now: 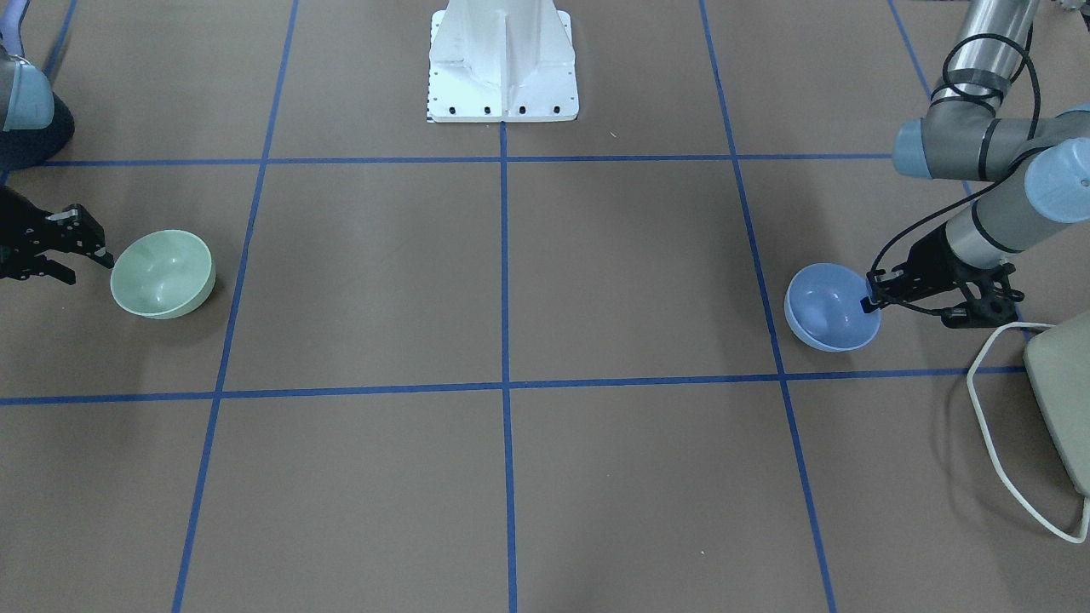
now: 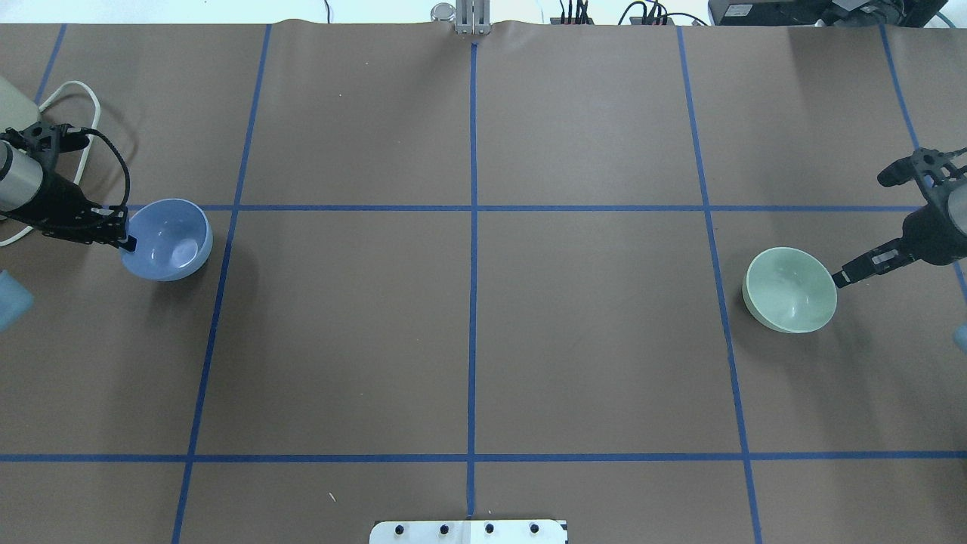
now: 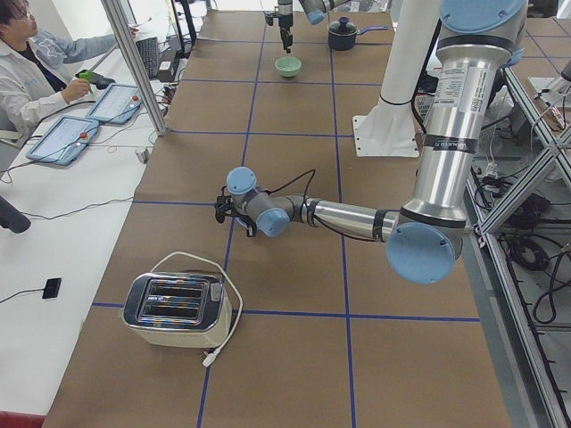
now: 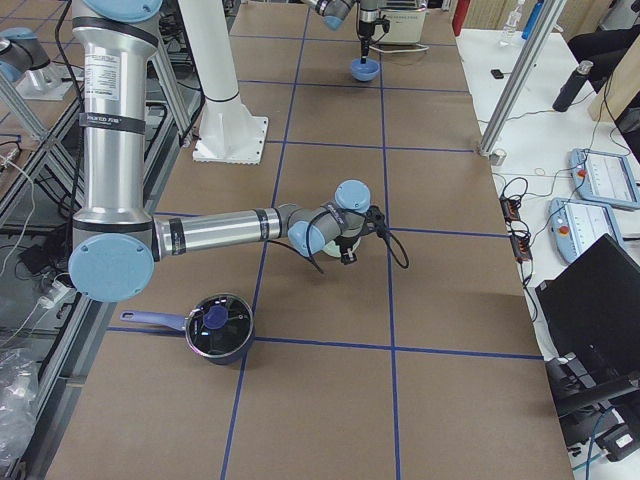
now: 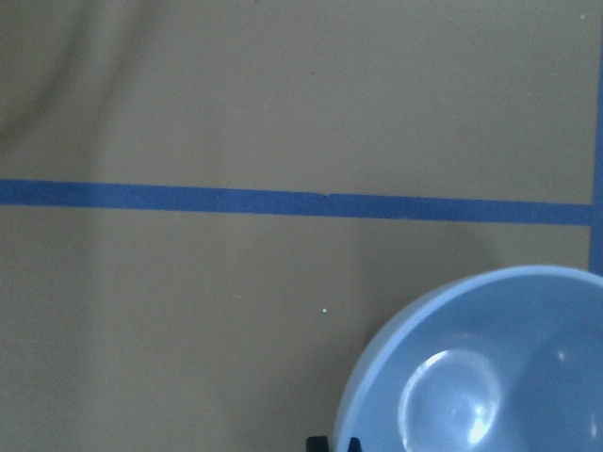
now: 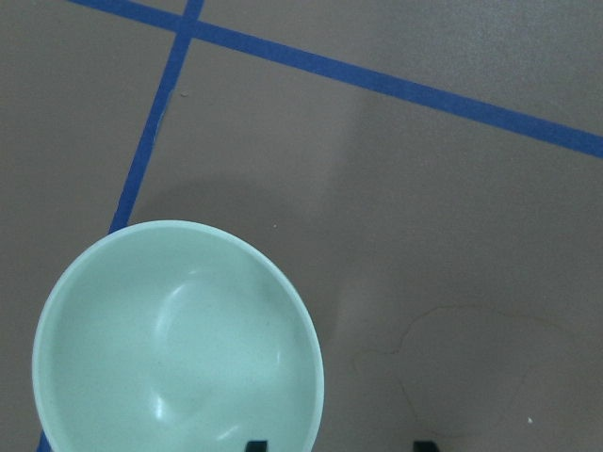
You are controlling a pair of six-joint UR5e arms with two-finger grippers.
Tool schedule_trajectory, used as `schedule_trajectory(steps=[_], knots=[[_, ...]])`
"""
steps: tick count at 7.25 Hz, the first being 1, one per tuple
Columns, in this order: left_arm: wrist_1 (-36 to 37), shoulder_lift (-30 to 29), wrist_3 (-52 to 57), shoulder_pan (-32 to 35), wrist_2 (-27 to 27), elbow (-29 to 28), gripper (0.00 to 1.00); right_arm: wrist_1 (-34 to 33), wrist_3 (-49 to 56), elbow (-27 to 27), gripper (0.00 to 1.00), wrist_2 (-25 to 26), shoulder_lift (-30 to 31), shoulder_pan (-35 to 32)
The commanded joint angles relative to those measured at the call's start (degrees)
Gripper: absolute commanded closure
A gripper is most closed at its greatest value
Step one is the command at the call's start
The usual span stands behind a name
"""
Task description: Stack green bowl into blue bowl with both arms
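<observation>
At your far left, the small round periwinkle-blue plastic bowl point(image 2: 170, 240) sits mouth up near the left end of the brown paper worktop point(image 2: 589, 332), just beside a crossing of the blue tape lines point(image 2: 472, 302). Being round, it has no long axis. The left end effector point(image 2: 127, 243) is closed on its outer rim, on the side facing away from the centre. Whether that rim is raised you cannot tell. A cream and chrome toaster point(image 3: 174, 308) with a white cord stands near that arm, towards the worktop's left end. The white pedestal point(image 1: 502, 64) stands at the middle of the robot's edge. A broad run of worktop separates the bowls, which lie well apart. At your right, the small round mint-green plastic bowl point(image 2: 789, 291) rests mouth up. The right end effector point(image 6: 339, 446) is spread wide at its outer rim, one fingertip over the rim and one outside. A dark blue lidded pot point(image 4: 218, 328) sits near the right end.
</observation>
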State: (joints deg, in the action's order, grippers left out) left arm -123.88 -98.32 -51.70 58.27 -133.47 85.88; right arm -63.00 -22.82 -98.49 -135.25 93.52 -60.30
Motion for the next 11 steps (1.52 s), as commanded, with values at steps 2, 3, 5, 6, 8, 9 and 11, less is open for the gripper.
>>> schedule_trajectory(steps=[2,3,5,6,8,9,11], knots=[[0.3,0.0,-5.7,0.0,-2.6,4.6,1.0,0.1,0.0,1.8,0.4,1.0,-1.8,1.4],[0.5,-0.3,-8.0,0.0,-4.5,5.9,1.0,0.4,0.1,1.9,0.4,1.6,-1.8,2.2],[1.3,-1.3,-14.0,0.0,-4.6,7.7,1.0,3.7,-0.9,3.6,0.43,3.4,-2.0,4.7],[4.1,-2.8,-16.8,-0.1,-4.6,9.2,1.0,5.3,-1.2,4.3,0.48,3.4,-2.0,5.0],[8.6,-7.6,-25.9,-3.7,-3.8,12.5,1.0,5.4,-1.2,3.8,0.63,3.3,-2.0,5.0],[8.7,-10.8,-31.5,-6.8,-2.0,12.6,1.0,5.5,-1.1,3.7,0.67,3.2,-1.9,4.9],[8.8,-15.0,-38.4,-13.9,4.1,12.3,1.0,5.4,-1.1,3.7,0.86,3.2,-1.9,4.9]])
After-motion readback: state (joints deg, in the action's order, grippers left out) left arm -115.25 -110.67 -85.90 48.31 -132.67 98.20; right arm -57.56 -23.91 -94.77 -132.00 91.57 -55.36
